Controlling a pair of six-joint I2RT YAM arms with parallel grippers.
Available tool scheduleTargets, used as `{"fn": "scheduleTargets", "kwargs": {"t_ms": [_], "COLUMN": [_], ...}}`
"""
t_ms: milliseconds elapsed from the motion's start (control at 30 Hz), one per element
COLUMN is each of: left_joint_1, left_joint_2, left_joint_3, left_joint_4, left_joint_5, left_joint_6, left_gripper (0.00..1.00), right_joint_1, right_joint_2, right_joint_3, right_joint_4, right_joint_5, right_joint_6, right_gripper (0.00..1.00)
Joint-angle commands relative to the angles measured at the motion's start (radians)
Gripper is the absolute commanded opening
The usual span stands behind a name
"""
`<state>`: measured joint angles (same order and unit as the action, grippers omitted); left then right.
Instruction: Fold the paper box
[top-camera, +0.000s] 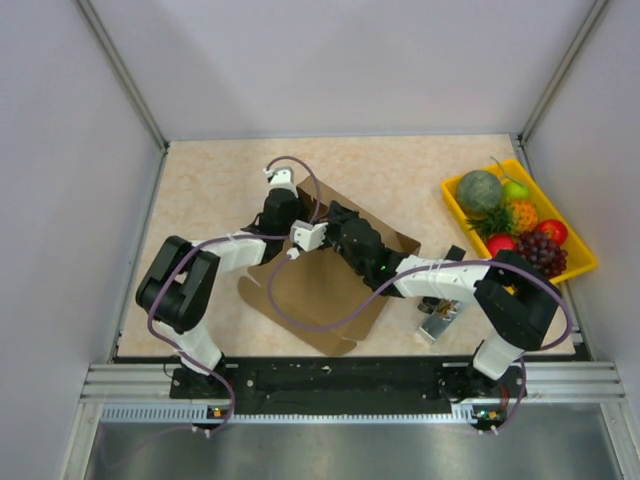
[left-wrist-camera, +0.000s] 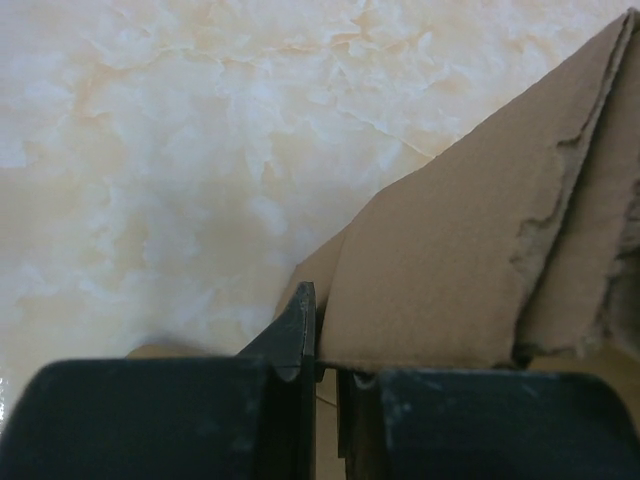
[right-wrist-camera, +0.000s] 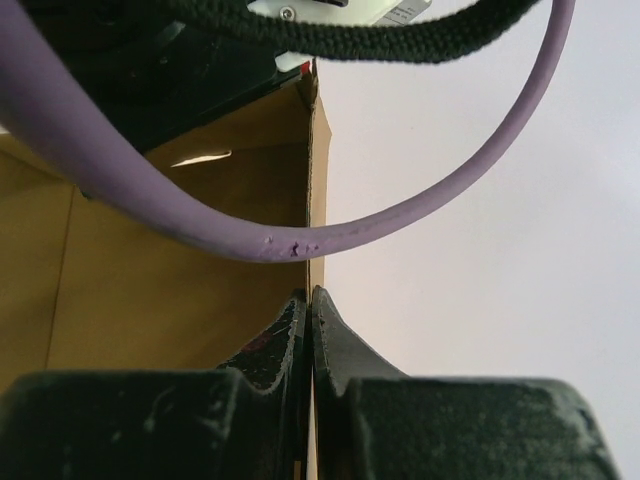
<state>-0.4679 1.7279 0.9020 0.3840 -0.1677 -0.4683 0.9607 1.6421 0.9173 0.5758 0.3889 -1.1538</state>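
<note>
Both arms' jaws clamp the 12 o'clock flap of the brown die-cut cardboard box (top-camera: 318, 292); opposing pulls risk tearing its ragged edge.

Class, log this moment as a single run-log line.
object: paper box | left jaws: shut on its flap | right jaws: shut on its raised edge | fold: unfinished

text: none was legible | labels, brands: none could be read | numbers, signs: none | checked: all three views
</note>
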Motion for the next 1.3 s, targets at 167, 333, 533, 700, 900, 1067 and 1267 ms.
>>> {"fn": "scheduleTargets", "kwargs": {"t_ms": [167,333,533,700,900,1067,1267], "left_joint_1": [0.026,0.072,0.112,0.114,0.112,0.075,0.015], "left_joint_2": [-0.008,-0.068,-0.033,-0.021,0.036,0.05,-0.004], "left_joint_3": [-0.041,-0.101,-0.09,-0.121,-0.039,-0.009,-0.061], "left_joint_4": [0.018,0.111,0.216,0.358,0.302,0.184,0.158], "left_joint_5": [-0.119,-0.006,0.163,0.215,0.203,0.037,-0.182], "left_joint_6": [-0.059,-0.053,-0.056,-0.075,-0.081,-0.069,-0.079], "left_gripper": [0.41,0.49,0.5,0.53,0.4,0.18,0.0], "right_joint_1": [0.046,0.041,0.041,0.041,0.041,0.039,0.041], "right_joint_2": [-0.014,-0.019,-0.021,-0.024,-0.022,-0.022,-0.025], "right_joint_3": [0.005,0.003,0.018,0.022,0.022,0.029,0.031], "right_joint_4": [-0.028,-0.034,-0.051,-0.057,-0.057,-0.054,-0.06], "right_joint_5": [-0.108,-0.116,-0.119,-0.12,-0.119,-0.124,-0.128], "right_joint_6": [0.06,0.062,0.063,0.059,0.06,0.065,0.092], "right_gripper": [0.0,0.0,0.0,0.0,0.0,0.0,0.0]}}
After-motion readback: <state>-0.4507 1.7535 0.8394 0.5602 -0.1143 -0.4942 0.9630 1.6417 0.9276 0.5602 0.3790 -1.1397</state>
